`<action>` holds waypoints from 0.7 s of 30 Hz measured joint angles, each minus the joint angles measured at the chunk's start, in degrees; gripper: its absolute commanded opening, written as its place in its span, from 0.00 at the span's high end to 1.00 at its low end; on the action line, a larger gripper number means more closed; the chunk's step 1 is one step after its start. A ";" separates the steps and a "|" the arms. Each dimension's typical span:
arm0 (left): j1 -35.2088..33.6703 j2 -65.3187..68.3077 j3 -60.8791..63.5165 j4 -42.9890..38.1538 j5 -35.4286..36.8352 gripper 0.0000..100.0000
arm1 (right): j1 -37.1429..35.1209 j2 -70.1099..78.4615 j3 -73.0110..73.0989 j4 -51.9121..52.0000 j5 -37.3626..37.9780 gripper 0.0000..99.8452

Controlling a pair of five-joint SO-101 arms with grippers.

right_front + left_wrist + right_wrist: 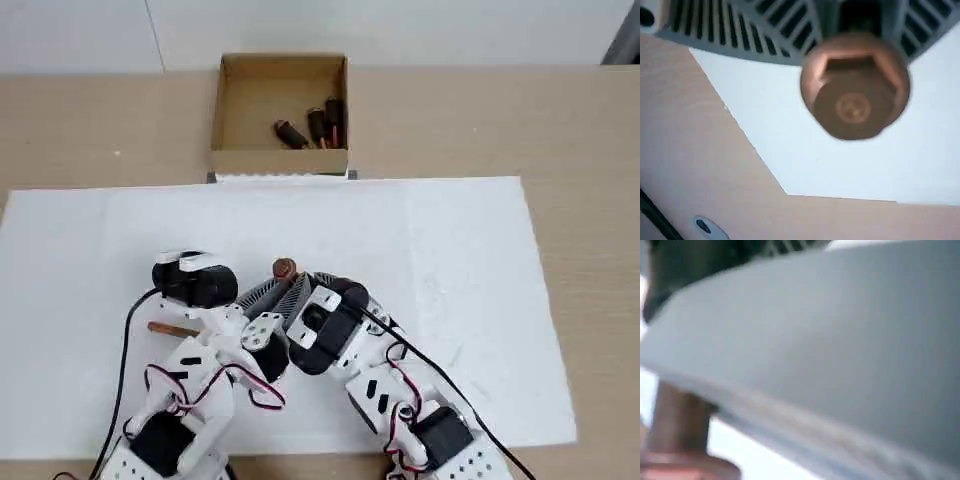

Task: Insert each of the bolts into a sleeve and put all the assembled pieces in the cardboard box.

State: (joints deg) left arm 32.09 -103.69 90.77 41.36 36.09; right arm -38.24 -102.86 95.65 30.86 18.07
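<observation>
A copper bolt (285, 268) with a hex head (855, 87) sits where the two grippers meet, over the white mat. Grey ribbed fingers (765, 30) close on it from both sides, with a dark piece between them behind the head. These belong to my left gripper, which is shut on the bolt; its shaft (677, 415) runs beside a blurred grey finger (830, 350). My right gripper is right against the same spot. The cardboard box (232, 105) at the back holds three dark assembled pieces (312, 127).
A copper rod (172, 328) lies on the white mat (450, 260) beside the left arm. Cables hang off both arms near the table's front edge. The bare wooden table (90, 120) surrounds the mat.
</observation>
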 measured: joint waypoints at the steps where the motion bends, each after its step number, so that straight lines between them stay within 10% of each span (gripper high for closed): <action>1: 0.00 -0.09 -0.09 0.35 0.00 1.00 | 0.00 0.00 0.00 0.00 0.00 1.00; 21: 0.18 -0.26 0.53 1.05 -5.45 0.85 | 0.26 0.18 0.00 0.09 0.00 1.00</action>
State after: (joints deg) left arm 32.26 -103.96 91.30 42.42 30.64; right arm -37.98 -102.68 95.65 30.95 18.07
